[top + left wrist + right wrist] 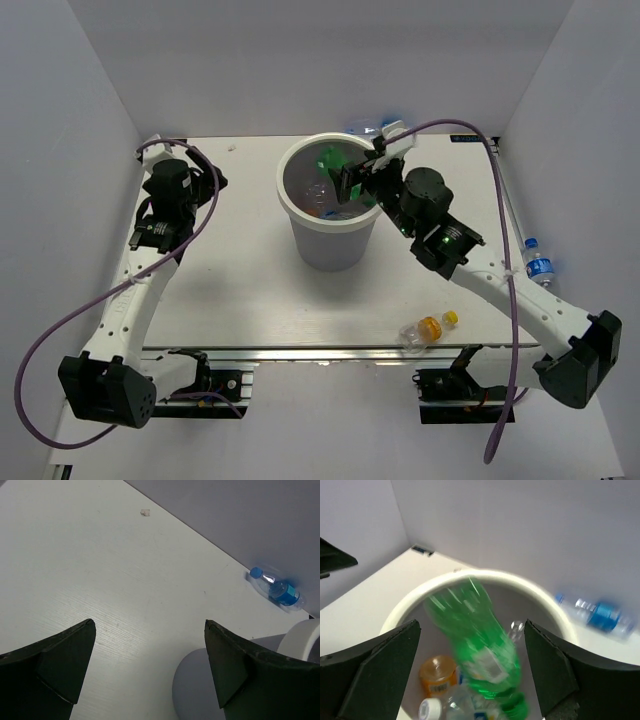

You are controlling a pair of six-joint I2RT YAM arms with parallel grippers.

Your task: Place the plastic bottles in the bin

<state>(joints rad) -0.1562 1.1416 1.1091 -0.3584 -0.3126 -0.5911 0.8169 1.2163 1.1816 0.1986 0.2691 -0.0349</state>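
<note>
Centre of counter (240,280): bin (330,245), white, round, upright, mouth open upward.
right tool (350,183): over bin's mouth, upper centre of top view; fingers (380,670) spread wide, gripping nothing.
green bottle (475,640): blurred, tilted, inside bin's rim; between right tool's fingers in wrist view, touching neither.
orange bottle (437,675): lower left of right wrist view, down in bin, just beside green bottle.
clear bottles (465,705): bottom of bin, partly under green bottle; count hard to tell.
left tool (150,665): upper left of top view, above bare counter, left of bin and not touching it; spread wide, empty.
far bottle (277,587): clear, blue cap and label, lying on counter behind bin, near back wall.
right bottle (538,265): clear, blue label, at right edge of top view, by counter's right side.
orange-cap bottle (428,330): clear, lying near counter's front edge, lower right of centre in top view.
scrap (145,512): small, white, on counter, upper centre of left wrist view.
</note>
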